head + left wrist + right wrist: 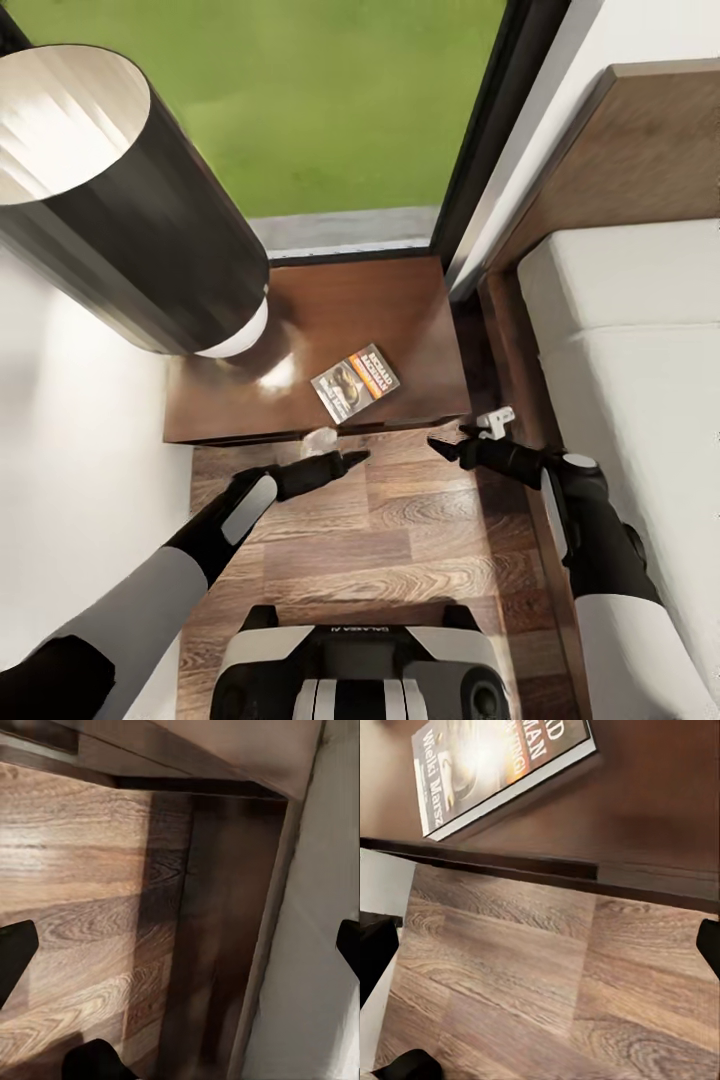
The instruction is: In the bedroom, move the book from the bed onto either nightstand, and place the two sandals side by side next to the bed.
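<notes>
The book point(355, 382) lies flat on the nightstand point(410, 310), near its front edge, cover up with the orange band showing. The right wrist view has the book point(495, 765) on the nightstand top point(660, 810), beyond the front edge. Both grippers hover over the floor just in front of the nightstand. My left gripper point(347, 455) is open and empty, pointing right toward the bed point(640, 340). My right gripper point(450, 442) is open and empty too, pointing left, with its fingers point(375, 952) far apart. The sandals are out of view.
A tall dark lamp shade point(110, 200) stands over the nightstand's left part. Behind is a dark-framed window point(470, 130) onto green lawn. The bed's dark wood frame point(515, 380) borders the narrow strip of plank floor point(400, 540) on the right; a white wall closes the left.
</notes>
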Available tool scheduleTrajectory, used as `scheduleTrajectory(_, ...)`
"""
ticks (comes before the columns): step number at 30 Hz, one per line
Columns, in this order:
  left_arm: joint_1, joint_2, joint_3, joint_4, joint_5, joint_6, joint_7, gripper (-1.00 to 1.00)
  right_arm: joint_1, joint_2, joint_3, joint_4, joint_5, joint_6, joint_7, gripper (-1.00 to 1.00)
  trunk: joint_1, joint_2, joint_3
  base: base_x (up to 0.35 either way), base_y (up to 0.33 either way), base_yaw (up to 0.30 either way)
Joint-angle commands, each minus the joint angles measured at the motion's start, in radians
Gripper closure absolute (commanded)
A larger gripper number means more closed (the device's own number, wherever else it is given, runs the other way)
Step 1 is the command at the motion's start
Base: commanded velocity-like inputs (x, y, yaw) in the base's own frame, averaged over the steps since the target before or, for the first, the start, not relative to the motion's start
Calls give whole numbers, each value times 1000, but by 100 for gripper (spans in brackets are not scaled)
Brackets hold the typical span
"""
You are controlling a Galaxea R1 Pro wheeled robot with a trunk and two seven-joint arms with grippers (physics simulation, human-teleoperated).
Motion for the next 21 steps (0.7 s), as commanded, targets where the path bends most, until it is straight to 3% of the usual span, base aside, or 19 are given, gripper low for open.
scheduleTrajectory(1,0,-1,-10,7,8,7,1,-100,-1,0,-2,7,7,4,7,-100,-4,7,3,0,0,0)
scheduleTrajectory(5,4,-24,-49,107,9,20,3,-100,0,0,-2,112,9,0,-24,-100,-19,35,15,0,0,0)
scheduleTrajectory(14,8,-38,-56,275,8,21,2,-100,0,0,-2,261,10,-34,-123,-100,-54,98,44,0,0,0)
scheduleTrajectory(16,14,-58,-56,344,8,17,3,-100,0,0,-1,342,10,-59,-146,-100,-61,112,50,0,0,0)
scheduleTrajectory(21,17,-81,-56,416,7,10,7,-100,0,2,2,424,10,-69,-205,-100,-81,147,66,0,0,0)
